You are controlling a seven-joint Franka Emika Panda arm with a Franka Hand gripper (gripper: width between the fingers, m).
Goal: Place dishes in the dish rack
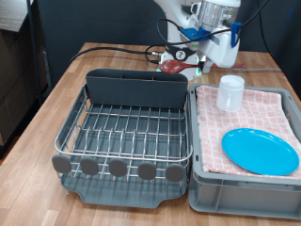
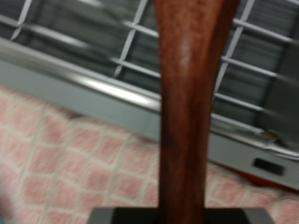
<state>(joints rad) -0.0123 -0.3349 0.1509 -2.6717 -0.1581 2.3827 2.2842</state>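
In the wrist view a reddish-brown wooden spoon (image 2: 192, 103) runs straight out from between my fingers, over the edge of the dish rack (image 2: 103, 79) and the pink checked cloth (image 2: 65, 159). In the exterior view my gripper (image 1: 222, 45) hangs high at the top, above the far end of the crate; the spoon is plainly visible there. The dark grey dish rack (image 1: 68, 137) with its wire grid stands empty at the exterior view's left. The light-blue plate (image 1: 261, 151) and the white cup (image 1: 230, 92) rest on the cloth in the crate.
The grey crate (image 1: 240, 196) lined with pink checked cloth (image 1: 273, 108) stands right beside the rack. The rack's tall cutlery bin (image 1: 136, 89) is at its far side and round knobs (image 1: 118, 168) line its near edge. Cables and the robot base (image 1: 183, 58) lie behind.
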